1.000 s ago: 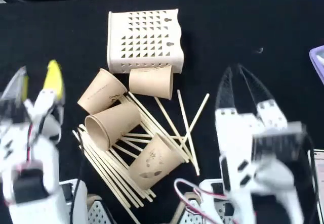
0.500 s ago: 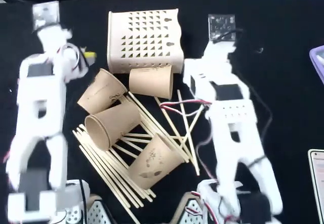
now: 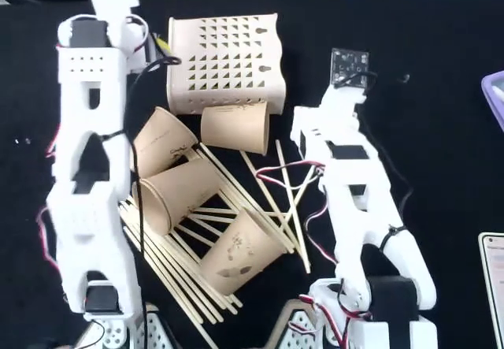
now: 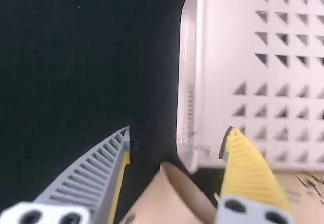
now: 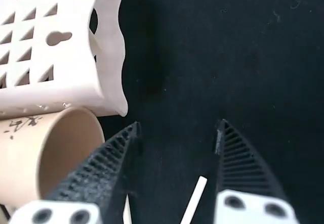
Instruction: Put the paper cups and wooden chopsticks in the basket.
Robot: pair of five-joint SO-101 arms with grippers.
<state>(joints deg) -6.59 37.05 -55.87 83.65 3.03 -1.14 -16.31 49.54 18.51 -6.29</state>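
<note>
Lying nr 1 basket (image 3: 224, 61): 4 paper cups (image 3: 235, 127), many chopsticks (image 3: 177, 274).

Black table (image 3: 441, 50), basket (image 3: 224, 61), paper cups (image 3: 177, 194), chopsticks (image 3: 169, 266)

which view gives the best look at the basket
The high view: the basket shows whole there, with its full outline and the perforated face turned up. The left wrist view catches one corner and part of that perforated face of the basket; the right wrist view catches another corner with a keyhole cutout.
</note>
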